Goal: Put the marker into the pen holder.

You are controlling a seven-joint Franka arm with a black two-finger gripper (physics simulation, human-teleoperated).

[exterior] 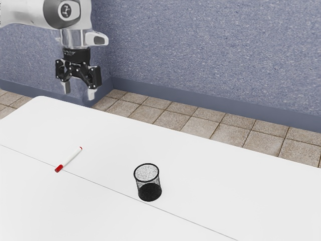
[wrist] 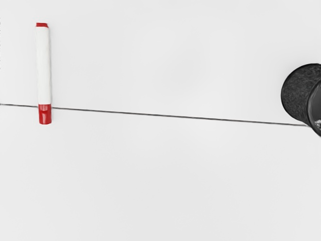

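Observation:
High over the table's far edge, in the exterior view's upper left, my gripper (exterior: pixel 78 93) stands open with nothing between its fingers. The white marker (exterior: pixel 69 159) with red ends lies flat on the table, well below the hand; in the wrist view the marker (wrist: pixel 44 70) has its red cap across the thin seam. The black mesh pen holder (exterior: pixel 149 189) stands upright toward the exterior view's right from the marker, apart from it. Part of the pen holder (wrist: pixel 299 93) shows in the wrist view, cut off by the border.
The white table (exterior: pixel 110 145) has a thin dark seam running along it, passing close by the pen holder. Beyond the table are a tiled floor (exterior: pixel 173 117) and a speckled blue wall (exterior: pixel 210 55).

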